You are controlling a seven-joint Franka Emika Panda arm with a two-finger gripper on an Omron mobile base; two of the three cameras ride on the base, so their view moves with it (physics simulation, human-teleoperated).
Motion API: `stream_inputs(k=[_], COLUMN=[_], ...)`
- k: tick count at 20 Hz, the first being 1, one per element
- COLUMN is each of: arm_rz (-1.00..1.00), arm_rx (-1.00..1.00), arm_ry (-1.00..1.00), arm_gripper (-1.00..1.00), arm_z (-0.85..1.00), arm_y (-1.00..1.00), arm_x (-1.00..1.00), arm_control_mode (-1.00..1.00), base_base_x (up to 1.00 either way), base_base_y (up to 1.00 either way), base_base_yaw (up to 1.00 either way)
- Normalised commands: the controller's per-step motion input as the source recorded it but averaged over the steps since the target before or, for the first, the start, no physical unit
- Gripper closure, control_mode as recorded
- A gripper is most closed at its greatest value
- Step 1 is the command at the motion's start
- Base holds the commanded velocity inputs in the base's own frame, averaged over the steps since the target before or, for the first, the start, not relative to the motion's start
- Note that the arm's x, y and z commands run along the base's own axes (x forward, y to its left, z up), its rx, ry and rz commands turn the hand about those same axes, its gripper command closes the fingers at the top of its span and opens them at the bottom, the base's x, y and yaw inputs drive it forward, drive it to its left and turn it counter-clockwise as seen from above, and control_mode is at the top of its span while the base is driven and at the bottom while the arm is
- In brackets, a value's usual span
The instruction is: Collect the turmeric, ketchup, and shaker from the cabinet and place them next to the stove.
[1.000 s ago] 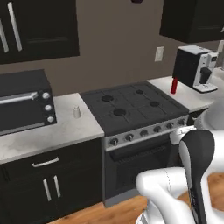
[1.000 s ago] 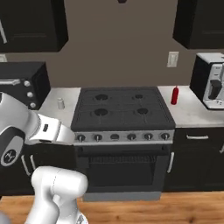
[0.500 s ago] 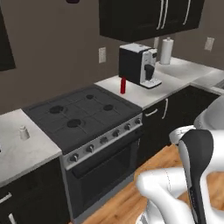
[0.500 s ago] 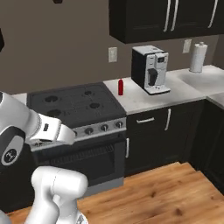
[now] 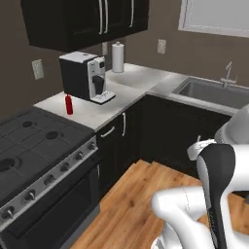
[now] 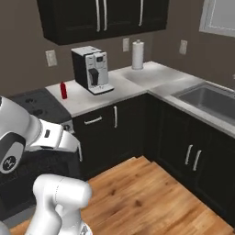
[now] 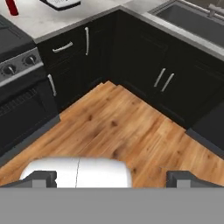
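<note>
One ketchup (image 5: 69, 104) beside stove (image 5: 34, 146)

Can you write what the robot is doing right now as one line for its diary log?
gripper: open, holding nothing, over wood floor | slim red squeeze ketchup bottle: on grey counter between black stove and black coffee machine

stove (image 5: 34, 146): cut by left and bottom frame edges in left base view, right burners in frame | ketchup (image 7: 12, 6): top cropped by upper left edge in hand view | sink (image 6: 209, 102): runs off right edge in right base view | gripper (image 7: 111, 178): only fingertips show at bottom edge, spread apart
</note>
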Motion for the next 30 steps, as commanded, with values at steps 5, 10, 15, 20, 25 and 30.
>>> stream_inputs(k=[5,10,15,20,25,30], arm_rz=[0.00,0.00,0.00,0.00,0.00,0.00], arm_rx=[0.00,0.00,0.00,0.00,0.00,0.00], arm_ry=[0.00,0.00,0.00,0.00,0.00,0.00], arm_gripper=[-1.00,-1.00,-1.00,-1.00,-1.00,-1.00], arm_z=[0.00,0.00,0.00,0.00,0.00,0.00], arm_y=[0.00,0.00,0.00,0.00,0.00,0.00], arm_x=[0.00,0.00,0.00,0.00,0.00,0.00], arm_control_mode=[1.00,1.00,1.00,1.00,1.00,1.00], base_base_x=[0.00,0.00,0.04,0.13,0.23,0.39], base_base_y=[-0.88,-0.86,-0.76,-0.67,-0.58,-0.50], base_base_yaw=[-0.43,-0.42,-0.42,-0.40,-0.36,-0.28])
